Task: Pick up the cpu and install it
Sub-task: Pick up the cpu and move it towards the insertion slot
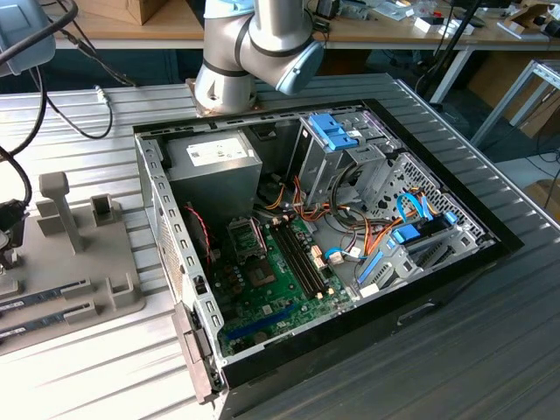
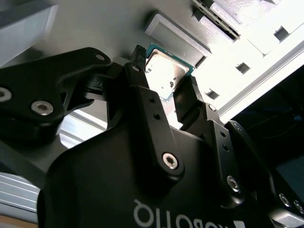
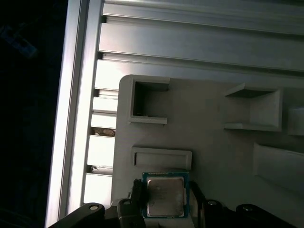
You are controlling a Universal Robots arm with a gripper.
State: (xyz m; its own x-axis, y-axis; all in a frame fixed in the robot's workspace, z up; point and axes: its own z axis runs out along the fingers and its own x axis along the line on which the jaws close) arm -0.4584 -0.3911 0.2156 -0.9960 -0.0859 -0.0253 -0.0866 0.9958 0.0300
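The cpu (image 3: 164, 195) lies flat on the grey tray (image 3: 209, 156), just beside a raised rib (image 3: 161, 158) near the tray's edge. My pincer (image 2: 165, 69) straddles it; the jaws are clenched on it. I'd keep the squeeze gentle, on opposite edges only.

Grey arm (image 1: 262, 39) folded near its base, black gripper (image 2: 165, 68) facing downward
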